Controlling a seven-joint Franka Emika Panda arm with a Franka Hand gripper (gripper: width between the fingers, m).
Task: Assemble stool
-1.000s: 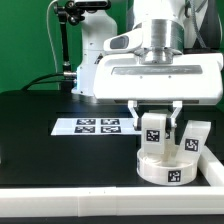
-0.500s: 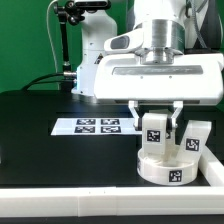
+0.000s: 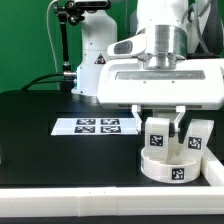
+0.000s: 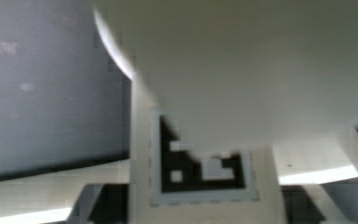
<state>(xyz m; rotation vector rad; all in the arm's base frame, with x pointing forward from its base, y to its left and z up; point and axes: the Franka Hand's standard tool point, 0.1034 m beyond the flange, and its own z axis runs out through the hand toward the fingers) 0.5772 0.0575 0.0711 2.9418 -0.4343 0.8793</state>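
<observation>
The round white stool seat [image 3: 172, 168] lies on the black table at the exterior view's right, with a tag on its rim. My gripper [image 3: 158, 122] is above it and shut on a white block leg [image 3: 157, 134], which it holds upright on the seat. A second leg [image 3: 196, 138] stands at the seat's right side. In the wrist view the held leg's tag [image 4: 202, 166] fills the middle between my dark fingers [image 4: 108, 200], with a blurred pale surface [image 4: 247, 70] partly covering it.
The marker board [image 3: 92, 126] lies flat on the table to the exterior view's left of the seat. A white ledge [image 3: 100, 200] runs along the table's front edge. A camera stand [image 3: 66, 40] and cables are at the back left.
My gripper has shifted slightly to the exterior view's right and a little down, with the leg still in it. The second leg has shifted slightly to the right too, along with the seat.
</observation>
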